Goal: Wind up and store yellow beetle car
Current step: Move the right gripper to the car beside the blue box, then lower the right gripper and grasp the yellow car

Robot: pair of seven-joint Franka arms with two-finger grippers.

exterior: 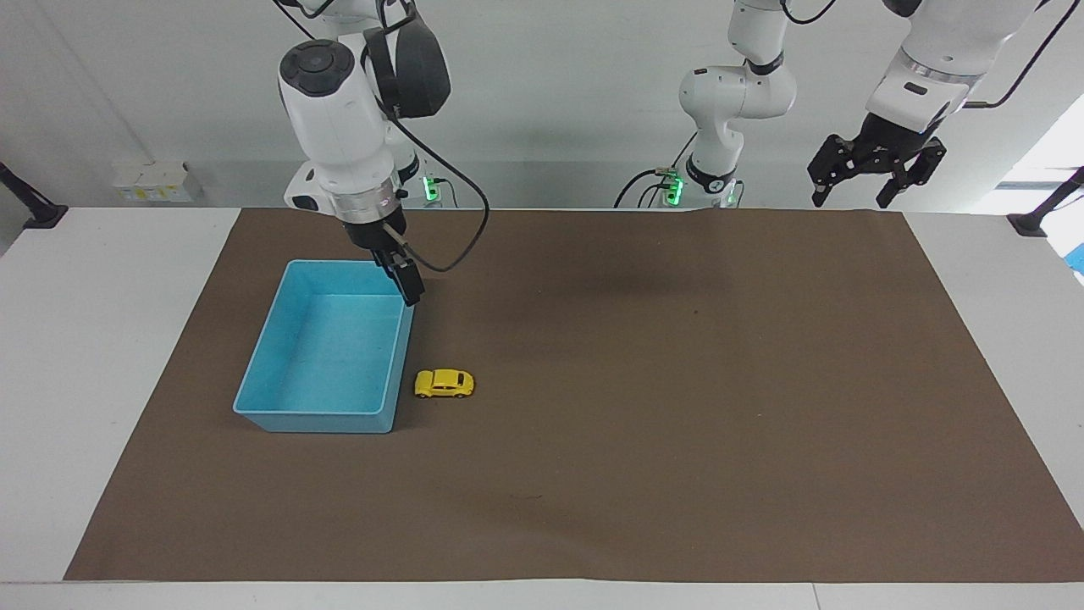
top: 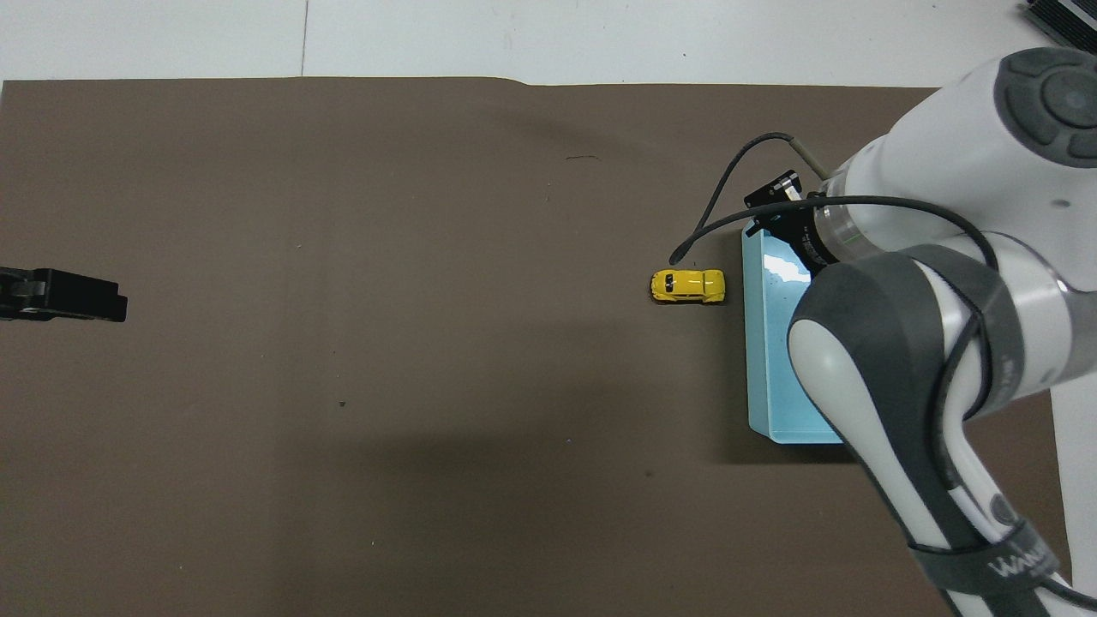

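Observation:
The yellow beetle car (exterior: 444,383) (top: 687,286) stands on its wheels on the brown mat, just beside the blue bin (exterior: 261,363) (top: 758,360) on the side toward the left arm's end. The bin holds nothing. My right gripper (exterior: 412,291) hangs over the bin's rim on the car's side. It is turned edge-on, open, with nothing in it. My left gripper (exterior: 875,183) (top: 115,307) waits raised over the mat's edge at the left arm's end, open with nothing in it.
The brown mat (exterior: 677,407) covers most of the white table. In the overhead view the right arm's white and grey links (top: 926,343) hide much of the bin. A black cable (exterior: 461,246) loops from the right wrist.

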